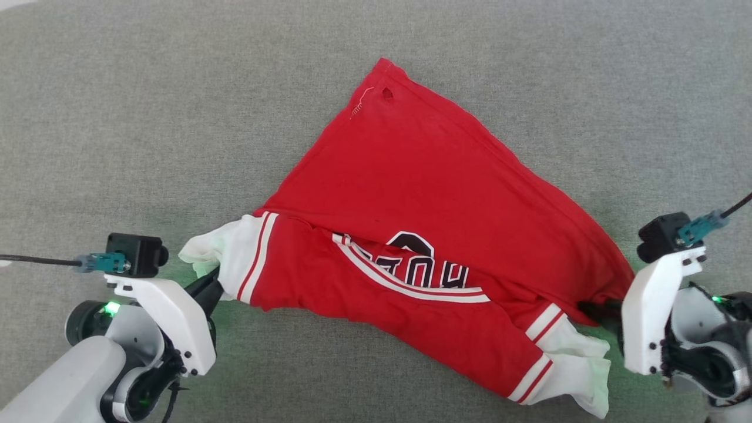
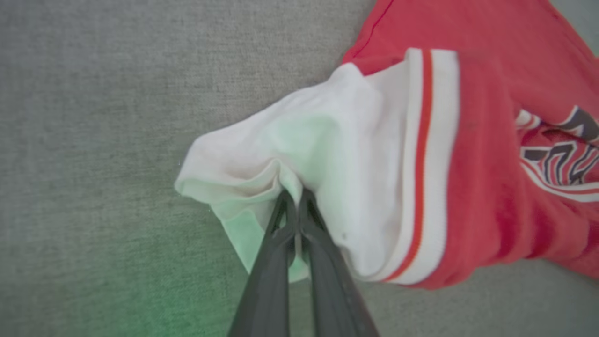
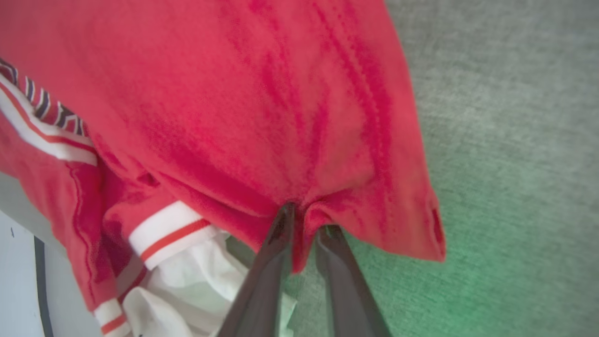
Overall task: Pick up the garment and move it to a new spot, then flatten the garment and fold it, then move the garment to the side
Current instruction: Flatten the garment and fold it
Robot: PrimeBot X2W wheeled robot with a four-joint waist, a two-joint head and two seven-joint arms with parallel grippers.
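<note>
You have the garment [image 1: 411, 176] lying across the middle of the grey woven surface [image 1: 117, 117] in the head view. Its red body runs up to a point at the upper centre, and its lower edge sags between your two arms. Your left gripper [image 1: 211, 283], at the lower left of the frame, is pressed together on the white cuff [image 1: 217, 249]. The left wrist view shows the two dark fingers closed side by side, with a gather of that white cloth pinched at the tips [image 2: 294, 196]. Your right gripper [image 1: 593, 308], at the lower right, is on a red corner of the body. In the right wrist view its fingers stand slightly apart with a fold of red cloth between them [image 3: 306, 217]. The fabric puckers towards that spot, so it reads as a hold, though probably a light one. The other cuff [image 1: 578, 364] lies bunched just beside that gripper, low in the frame. The black lettering [image 1: 423, 264] is half buried under a sleeve that crosses the front. By my judgement the carry to a new spot is about over and flattening is the step in hand, since the top is down but twisted and nothing has been folded. The next move calls for freeing both holds without dragging the cloth. Then take hold again at the sleeve ends or the hem and draw each sleeve off the chest. Spread the body out square before you attempt any fold.
</note>
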